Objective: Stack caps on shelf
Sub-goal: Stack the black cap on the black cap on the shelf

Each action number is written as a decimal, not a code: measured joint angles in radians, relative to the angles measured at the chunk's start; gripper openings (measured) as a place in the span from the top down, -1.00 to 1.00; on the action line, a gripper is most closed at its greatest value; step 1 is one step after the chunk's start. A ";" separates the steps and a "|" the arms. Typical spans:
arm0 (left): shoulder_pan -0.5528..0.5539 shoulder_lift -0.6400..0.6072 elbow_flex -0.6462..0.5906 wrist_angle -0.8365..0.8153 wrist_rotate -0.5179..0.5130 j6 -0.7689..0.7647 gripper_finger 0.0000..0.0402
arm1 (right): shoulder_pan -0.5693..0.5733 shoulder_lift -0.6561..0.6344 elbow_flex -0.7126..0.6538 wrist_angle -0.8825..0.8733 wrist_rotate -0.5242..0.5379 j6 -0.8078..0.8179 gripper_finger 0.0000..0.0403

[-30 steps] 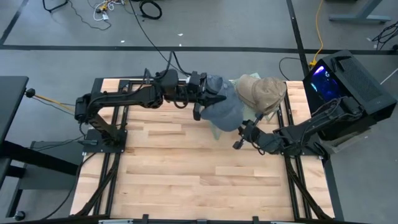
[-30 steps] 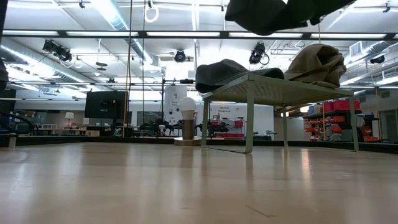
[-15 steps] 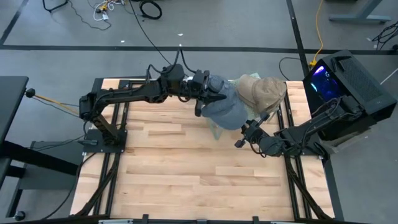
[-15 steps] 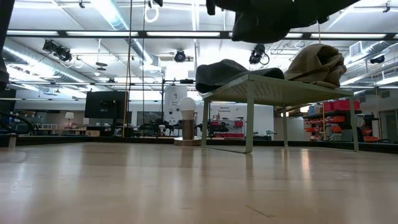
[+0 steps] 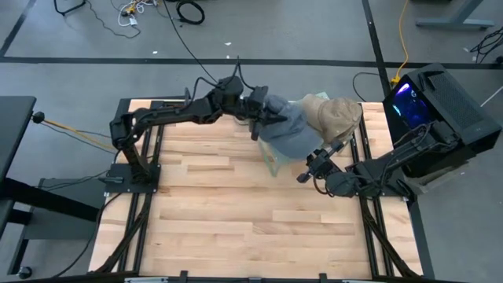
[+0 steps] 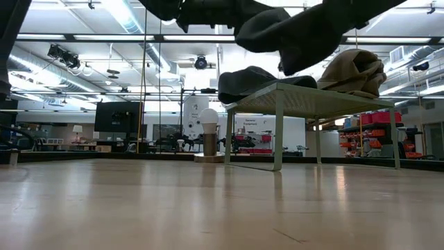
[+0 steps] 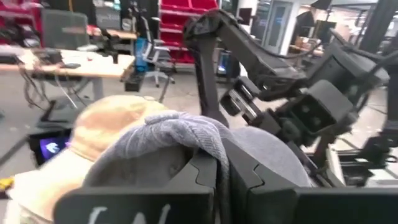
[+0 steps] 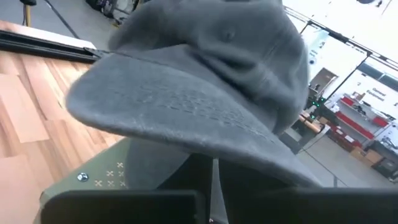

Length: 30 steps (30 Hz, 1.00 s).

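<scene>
Left gripper (image 5: 262, 120) lowered blue-grey cap (image 5: 292, 134) over shelf (image 6: 305, 101), tan caps (image 5: 334, 115) beside

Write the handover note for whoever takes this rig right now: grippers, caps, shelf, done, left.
Left gripper: shut on the blue-grey cap, holding it in the air over the shelf.
Right gripper: shut on the same cap's brim, at the shelf's near side.
On the shelf: a dark cap at one end, a tan cap pile at the other.
Done: those caps are placed.
Left: lower the held cap, probably onto the dark cap, release, pull both arms back. No other caps show on the table.
</scene>
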 joint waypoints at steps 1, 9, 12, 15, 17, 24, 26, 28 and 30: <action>0.004 0.000 0.000 0.005 -0.003 0.005 0.94 | -0.003 0.000 0.000 -0.009 -0.001 0.007 0.86; 0.018 -0.014 0.001 -0.017 -0.026 0.064 0.95 | -0.091 0.000 0.000 -0.105 -0.087 0.095 0.86; 0.020 -0.014 0.001 -0.080 -0.086 0.115 0.90 | -0.130 0.000 0.000 -0.115 -0.148 0.111 0.86; 0.020 -0.014 0.001 -0.139 -0.176 0.148 0.90 | -0.160 0.000 0.000 -0.124 -0.188 0.133 0.86; 0.020 -0.014 0.001 -0.168 -0.205 0.171 0.93 | -0.173 0.000 0.000 -0.128 -0.200 0.141 0.86; 0.001 -0.013 0.001 -0.134 -0.235 0.258 0.95 | -0.196 0.000 0.000 -0.130 -0.203 0.148 0.86; -0.014 -0.013 0.001 -0.118 -0.269 0.304 0.94 | -0.201 0.000 0.000 -0.131 -0.203 0.148 0.86; -0.031 -0.013 0.001 -0.108 -0.309 0.350 0.95 | -0.205 0.000 0.000 -0.131 -0.203 0.148 0.86; -0.046 -0.013 0.001 -0.108 -0.349 0.394 0.96 | -0.210 0.000 0.000 -0.131 -0.203 0.149 0.86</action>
